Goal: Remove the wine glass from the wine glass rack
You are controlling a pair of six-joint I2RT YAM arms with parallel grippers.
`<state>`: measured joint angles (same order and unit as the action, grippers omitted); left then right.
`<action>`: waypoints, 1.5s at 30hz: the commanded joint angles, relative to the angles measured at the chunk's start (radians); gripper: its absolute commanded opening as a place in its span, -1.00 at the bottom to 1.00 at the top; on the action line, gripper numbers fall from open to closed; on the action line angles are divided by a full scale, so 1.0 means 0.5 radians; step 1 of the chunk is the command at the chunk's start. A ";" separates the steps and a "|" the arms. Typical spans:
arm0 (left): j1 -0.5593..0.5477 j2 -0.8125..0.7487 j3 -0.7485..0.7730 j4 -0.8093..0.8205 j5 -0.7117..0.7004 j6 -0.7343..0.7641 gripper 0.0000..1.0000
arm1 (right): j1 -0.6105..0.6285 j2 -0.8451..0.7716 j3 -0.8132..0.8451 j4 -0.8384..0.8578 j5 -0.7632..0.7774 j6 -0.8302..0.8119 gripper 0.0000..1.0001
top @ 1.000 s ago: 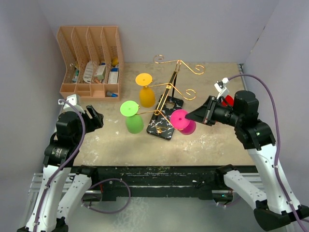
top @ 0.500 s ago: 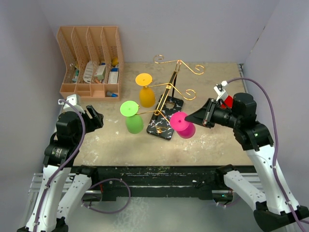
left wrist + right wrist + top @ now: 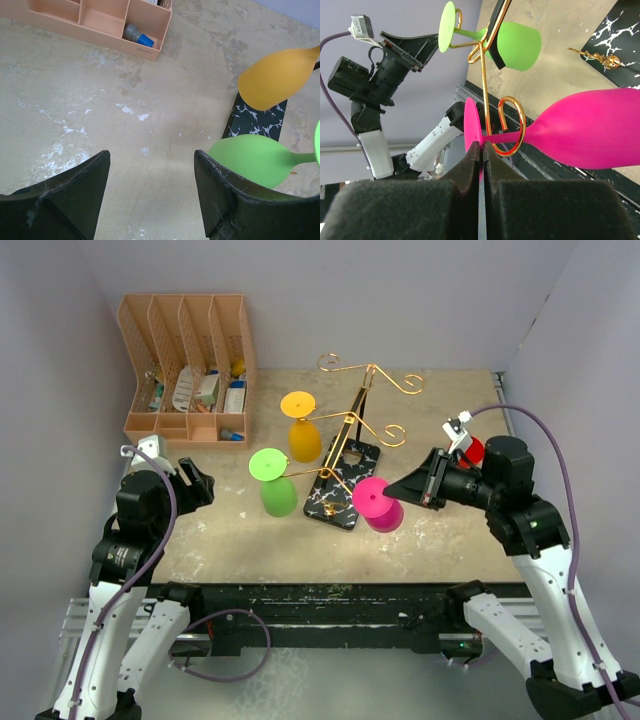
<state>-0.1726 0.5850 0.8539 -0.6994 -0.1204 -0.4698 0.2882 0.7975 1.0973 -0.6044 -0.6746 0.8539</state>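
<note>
The gold wire wine glass rack (image 3: 352,420) stands mid-table on its black marble-look base (image 3: 343,483). A pink wine glass (image 3: 377,504) hangs bowl-down at the rack's near right arm. In the right wrist view its stem runs through a gold curl (image 3: 512,125), and my right gripper (image 3: 482,146) is shut on the rim of its foot disc (image 3: 471,127). A green glass (image 3: 272,483) and a yellow glass (image 3: 301,427) hang on the rack's left arms. My left gripper (image 3: 207,483) stays open at the left, nothing between its fingers (image 3: 95,175).
A peach file organiser (image 3: 190,370) with small items stands at the back left. A red object (image 3: 473,451) lies behind my right arm. Walls close in on both sides. From the left wrist, the green glass (image 3: 250,157) and yellow glass (image 3: 277,77) show to the right.
My right gripper has drawn the pink glass a little toward the table's near edge, still shut on its foot. The left arm has not moved.
</note>
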 commanded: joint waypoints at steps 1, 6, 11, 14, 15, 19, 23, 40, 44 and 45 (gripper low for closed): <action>-0.008 -0.001 0.004 0.044 -0.028 -0.002 0.43 | 0.007 0.011 0.056 0.037 -0.057 -0.052 -1.00; -0.008 -0.001 0.003 0.044 -0.028 -0.002 0.43 | 0.008 0.079 0.071 0.127 -0.080 -0.045 -1.00; -0.007 -0.007 0.004 0.044 -0.029 -0.005 0.43 | 0.007 0.151 0.101 0.211 -0.103 -0.035 -1.00; -0.008 -0.008 0.004 0.043 -0.031 -0.005 0.43 | 0.007 0.187 0.111 0.256 -0.118 -0.027 -1.00; -0.008 -0.006 0.004 0.044 -0.028 -0.005 0.43 | 0.007 0.199 0.113 0.278 -0.121 -0.022 -1.00; -0.008 -0.003 0.004 0.050 -0.012 -0.001 0.48 | 0.007 0.242 0.139 0.309 -0.065 -0.038 -1.00; -0.008 -0.007 0.004 0.058 0.002 0.001 0.65 | 0.007 0.302 0.196 0.374 0.001 -0.064 -1.00; -0.008 -0.056 0.027 0.061 -0.034 -0.008 0.99 | 0.007 0.393 0.523 0.169 0.615 -0.207 -1.00; -0.008 -0.056 0.040 0.073 -0.019 -0.026 0.99 | 0.007 0.303 0.612 -0.058 0.882 -0.285 -1.00; -0.008 -0.055 0.043 0.085 0.000 -0.039 0.99 | 0.007 0.298 0.663 -0.113 0.984 -0.365 -1.00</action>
<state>-0.1726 0.5625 0.8543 -0.6991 -0.1211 -0.4713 0.2928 0.9924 1.3266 -0.5781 -0.3714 0.7593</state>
